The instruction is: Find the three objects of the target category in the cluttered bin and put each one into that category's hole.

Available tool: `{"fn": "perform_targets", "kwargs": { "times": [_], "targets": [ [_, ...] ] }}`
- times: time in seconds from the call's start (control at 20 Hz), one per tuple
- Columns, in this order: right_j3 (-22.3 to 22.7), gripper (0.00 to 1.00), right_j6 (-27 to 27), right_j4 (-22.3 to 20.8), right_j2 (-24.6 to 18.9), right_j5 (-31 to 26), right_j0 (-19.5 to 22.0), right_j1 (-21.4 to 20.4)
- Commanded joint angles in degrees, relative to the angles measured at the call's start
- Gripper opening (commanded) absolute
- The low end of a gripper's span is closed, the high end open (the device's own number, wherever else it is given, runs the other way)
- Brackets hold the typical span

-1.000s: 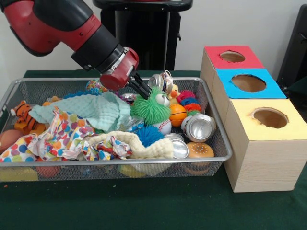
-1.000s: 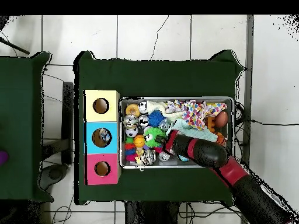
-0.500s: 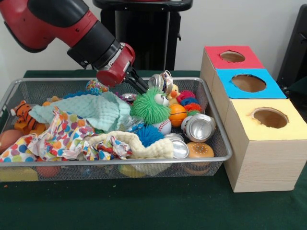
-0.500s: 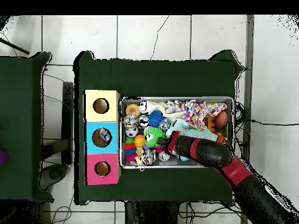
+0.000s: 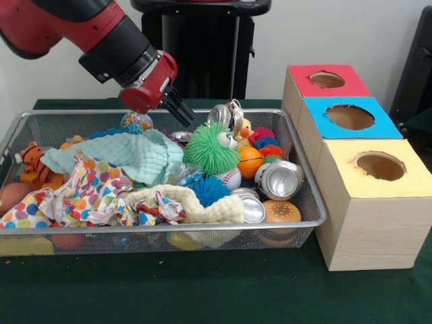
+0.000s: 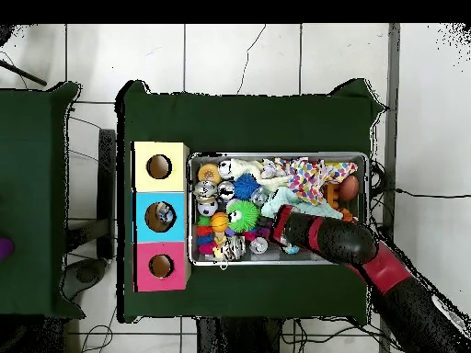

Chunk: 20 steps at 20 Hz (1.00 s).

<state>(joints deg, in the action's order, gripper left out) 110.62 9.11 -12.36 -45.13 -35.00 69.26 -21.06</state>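
The wire bin (image 5: 312, 202) holds a jumble of toys, cloths and cans. A crushed silver can (image 5: 226, 115) leans at the back by a green fuzzy toy (image 5: 212, 150). Two more silver cans (image 5: 280, 179) (image 5: 251, 206) lie at the front right. My gripper (image 5: 183, 116) hangs over the inside of the bin, left of the crushed can and clear of it, shut with nothing in it. In the overhead view the gripper (image 6: 277, 219) sits over the bin's middle beside the green toy (image 6: 244, 216).
Three wooden boxes stand right of the bin, with holes in a red top (image 5: 327, 79), a blue top (image 5: 349, 117) and a yellow top (image 5: 380, 165). Something lies inside the blue hole (image 6: 164, 216). A mint cloth (image 5: 135, 154), a dotted cloth (image 5: 81, 192) and a tiger toy (image 5: 30, 162) fill the left half.
My gripper has drawn up and to the left, away from the crushed can. The can stays where it was.
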Motion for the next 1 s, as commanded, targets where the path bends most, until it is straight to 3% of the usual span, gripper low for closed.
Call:
{"fn": "perform_targets", "kwargs": {
  "times": [0.05, 0.5, 1.0],
  "targets": [
    [-6.47, 0.0, 7.77, 1.94, -1.52, -4.12, -1.85, -2.32],
    [-11.51, 0.0, 4.17, -6.35, 4.97, -2.51, -6.41, -5.25],
    [-13.67, 0.0, 2.31, -14.3, 6.1, 1.15, -5.51, -3.19]
  ]
}}
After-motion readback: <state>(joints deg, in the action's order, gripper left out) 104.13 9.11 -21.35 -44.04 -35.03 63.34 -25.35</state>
